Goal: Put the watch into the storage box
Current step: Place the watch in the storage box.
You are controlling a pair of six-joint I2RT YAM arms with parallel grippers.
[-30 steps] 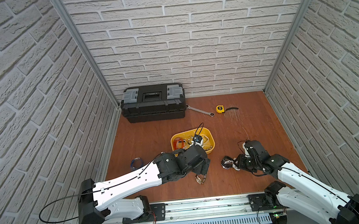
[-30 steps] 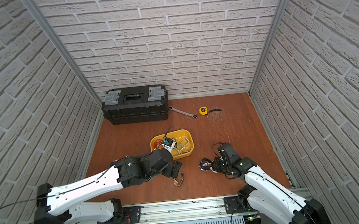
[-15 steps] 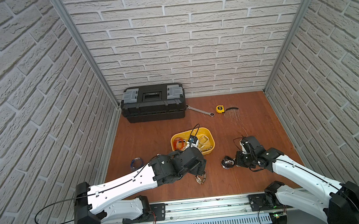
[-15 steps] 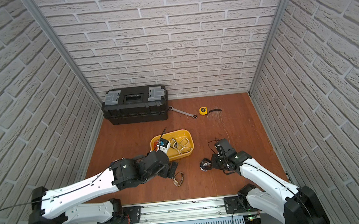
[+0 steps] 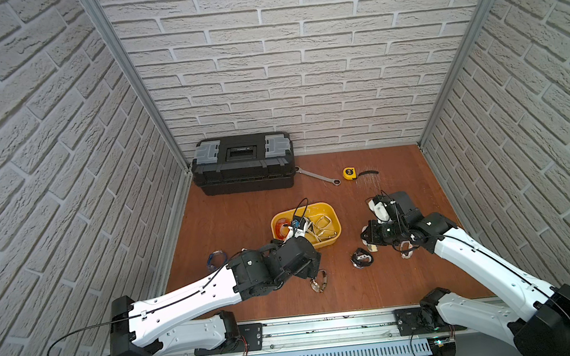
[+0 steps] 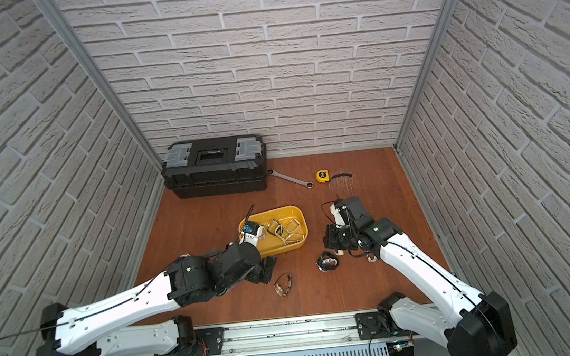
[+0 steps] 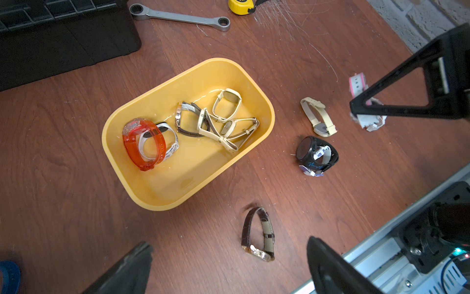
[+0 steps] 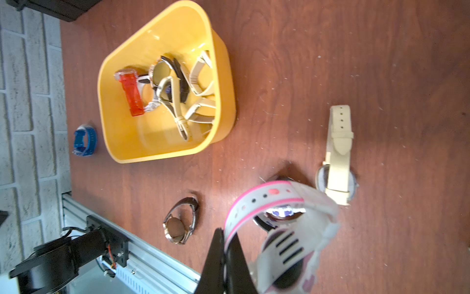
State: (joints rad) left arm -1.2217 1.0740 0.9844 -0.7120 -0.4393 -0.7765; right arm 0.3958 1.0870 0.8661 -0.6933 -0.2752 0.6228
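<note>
My right gripper (image 8: 223, 250) is shut on the strap of a pink-and-white watch (image 8: 279, 216), held well above the wood table. In a top view this watch (image 5: 406, 249) shows at the right fingertips, to the right of the storage box (image 5: 326, 243). The storage box (image 7: 193, 163) is a shallow yellow tub with several watches lying in it. My left gripper (image 7: 230, 241) is open and holds nothing. It hangs near the front edge of the box, above a brown-strapped watch (image 7: 259, 234) that lies on the table.
Loose on the table lie a black watch (image 5: 360, 259), a beige watch (image 7: 318, 119) and a blue watch (image 5: 216, 260) by the left wall. A black toolbox (image 5: 242, 163), a wrench (image 5: 317, 175) and a yellow tape measure (image 5: 349, 173) are at the back.
My right gripper has closed on the pink-and-white watch and risen from beside the black watch. The left arm has drawn back slightly toward the left.
</note>
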